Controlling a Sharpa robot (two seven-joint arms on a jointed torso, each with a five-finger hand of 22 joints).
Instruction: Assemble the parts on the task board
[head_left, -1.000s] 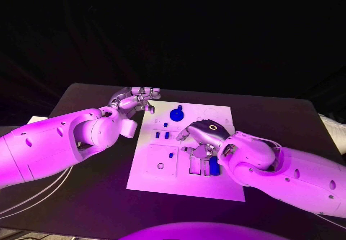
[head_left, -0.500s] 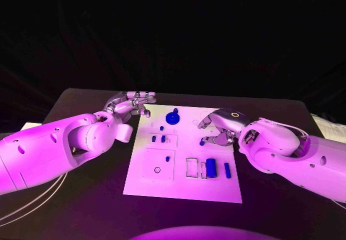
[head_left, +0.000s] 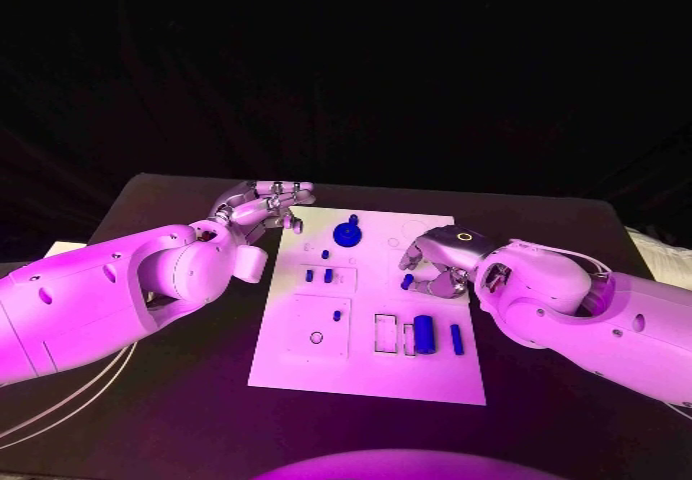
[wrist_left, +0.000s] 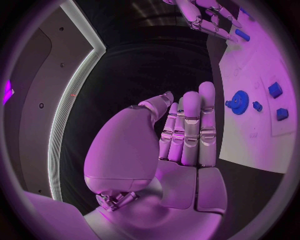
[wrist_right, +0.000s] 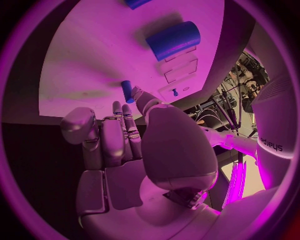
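A: What is seen to have changed over the last second?

B: The right hand (head_left: 437, 268) has been lifted away from the slots near the front of the task board (head_left: 289, 365) and carried toward its far right part. The thin blue bar (head_left: 456, 338), covered by that hand and arm a second ago, is now exposed beside the slots.

A: Is anything being held by the right hand?

B: A small blue piece (wrist_right: 127, 91) is seen right at its fingertips (wrist_right: 139, 95), touching them, with the fingers drawn together around it. It is judged not to be pinched, though the contact is partly hidden.

A: And the left hand?

B: The left hand (head_left: 264, 210) is kept at the far left corner of the board, much where it was a second ago. Its fingers (wrist_left: 190, 127) are held straight and close together, and nothing is grasped. The blue gear (head_left: 348, 235) lies near it on the board, untouched.

A: What is implied for the task?

B: One small part is probably being reached for on the far right of the board. Several parts, among them the two blue pegs (head_left: 319, 274), have not yet been seated, so much of the assembly is judged to remain.
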